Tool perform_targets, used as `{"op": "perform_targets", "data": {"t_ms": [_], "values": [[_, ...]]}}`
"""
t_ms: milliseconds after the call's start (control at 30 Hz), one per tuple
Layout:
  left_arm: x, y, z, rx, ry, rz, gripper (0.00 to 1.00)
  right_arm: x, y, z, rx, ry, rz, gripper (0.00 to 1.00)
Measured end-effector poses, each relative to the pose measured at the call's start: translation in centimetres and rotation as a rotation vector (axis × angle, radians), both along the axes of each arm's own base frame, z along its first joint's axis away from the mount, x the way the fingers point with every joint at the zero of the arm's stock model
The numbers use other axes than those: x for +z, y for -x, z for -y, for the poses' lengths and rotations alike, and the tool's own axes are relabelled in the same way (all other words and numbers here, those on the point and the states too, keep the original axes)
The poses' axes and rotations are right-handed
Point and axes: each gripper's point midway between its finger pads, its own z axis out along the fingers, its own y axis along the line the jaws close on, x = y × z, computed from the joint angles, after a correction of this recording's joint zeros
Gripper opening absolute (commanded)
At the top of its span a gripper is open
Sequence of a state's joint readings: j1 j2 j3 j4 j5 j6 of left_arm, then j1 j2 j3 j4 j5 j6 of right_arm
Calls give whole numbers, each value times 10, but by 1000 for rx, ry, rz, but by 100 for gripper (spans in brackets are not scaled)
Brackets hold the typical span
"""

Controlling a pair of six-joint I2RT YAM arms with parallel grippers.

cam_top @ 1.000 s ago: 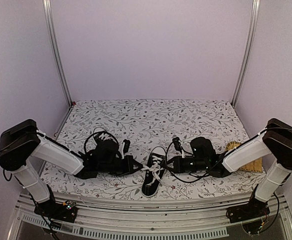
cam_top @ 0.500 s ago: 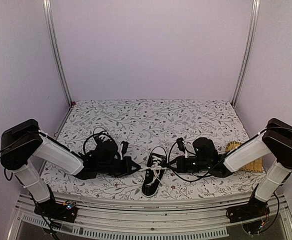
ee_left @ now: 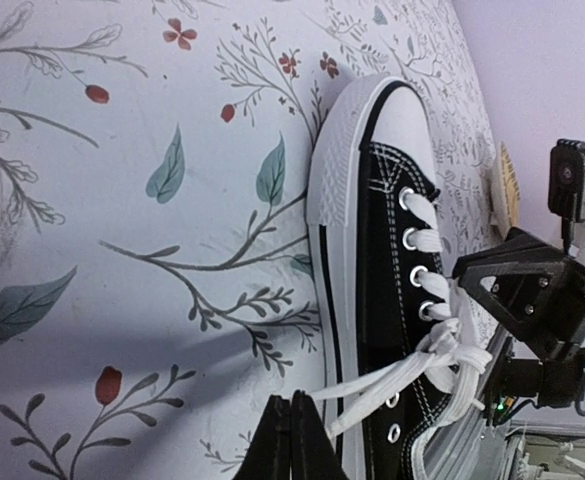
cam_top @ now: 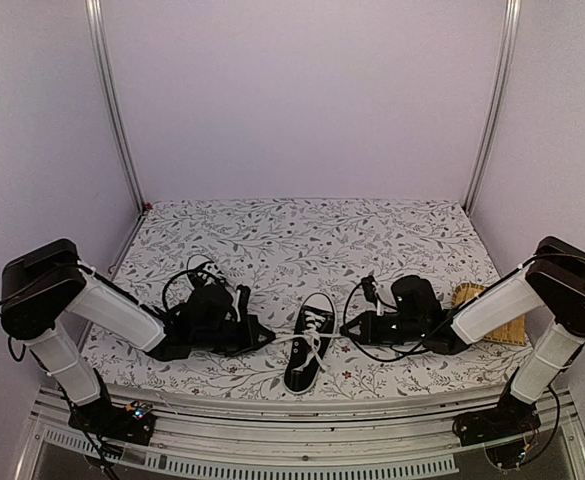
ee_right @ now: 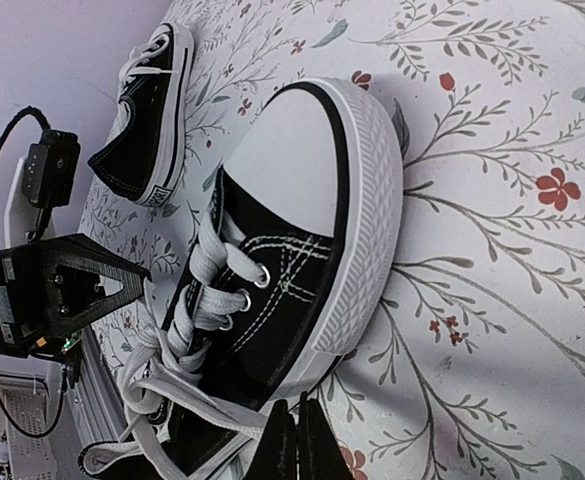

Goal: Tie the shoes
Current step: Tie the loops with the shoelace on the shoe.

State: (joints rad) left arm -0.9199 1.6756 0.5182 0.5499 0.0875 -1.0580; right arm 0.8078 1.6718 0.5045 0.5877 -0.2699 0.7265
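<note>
One black shoe (cam_top: 309,346) sits near the front edge of the floral table (cam_top: 372,240), between the arms. The left gripper (cam_top: 269,338) and right gripper (cam_top: 351,329) are each clamped tight on a loop of its white lace (ee_left: 372,385). The other shoe (ee_right: 150,110) lies by the left arm.

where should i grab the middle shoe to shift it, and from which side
Probably the heel of the shoe, from above, closing across its narrow width. It stands upright, toe away, and the heel end is clear of the laces stretched out to both sides.
</note>
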Motion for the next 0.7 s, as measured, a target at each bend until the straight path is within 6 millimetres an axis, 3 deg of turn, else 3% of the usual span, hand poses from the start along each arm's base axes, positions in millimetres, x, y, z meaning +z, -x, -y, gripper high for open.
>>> {"op": "perform_targets", "data": {"t_ms": [533, 700], "values": [[8, -2, -17, 50, 0, 18, 0, 14, -13, 16, -51, -12, 21, 2], [23, -4, -21, 61, 13, 47, 0, 22, -18, 23, -68, -11, 32, 2]]}}
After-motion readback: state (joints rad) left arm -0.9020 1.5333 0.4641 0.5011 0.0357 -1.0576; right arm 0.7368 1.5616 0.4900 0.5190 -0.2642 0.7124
